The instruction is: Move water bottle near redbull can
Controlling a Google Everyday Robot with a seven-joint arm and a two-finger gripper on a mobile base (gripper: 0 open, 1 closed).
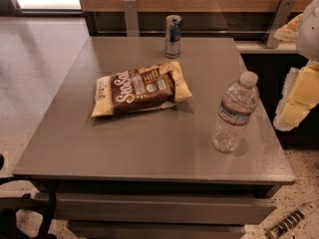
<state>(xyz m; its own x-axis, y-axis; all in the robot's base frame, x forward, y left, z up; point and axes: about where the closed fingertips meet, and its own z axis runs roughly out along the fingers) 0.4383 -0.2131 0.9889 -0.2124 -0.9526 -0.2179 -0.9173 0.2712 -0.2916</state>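
Note:
The water bottle (pixel 234 112) stands upright near the table's right front edge; it is clear ribbed plastic with a white cap and a white, red and blue label. The redbull can (pixel 173 36), slim, silver and blue, stands upright at the table's back edge, well apart from the bottle. My gripper (pixel 298 97), white with yellow parts, hangs at the right edge of the view. It is to the right of the bottle, beyond the table's side, and touches nothing.
A brown and cream snack bag (pixel 141 88) lies flat between the can and the bottle, left of centre on the grey table (pixel 149 148). A wood-panelled wall with metal brackets (pixel 130 17) runs behind. A black chair part (pixel 25 208) sits at lower left.

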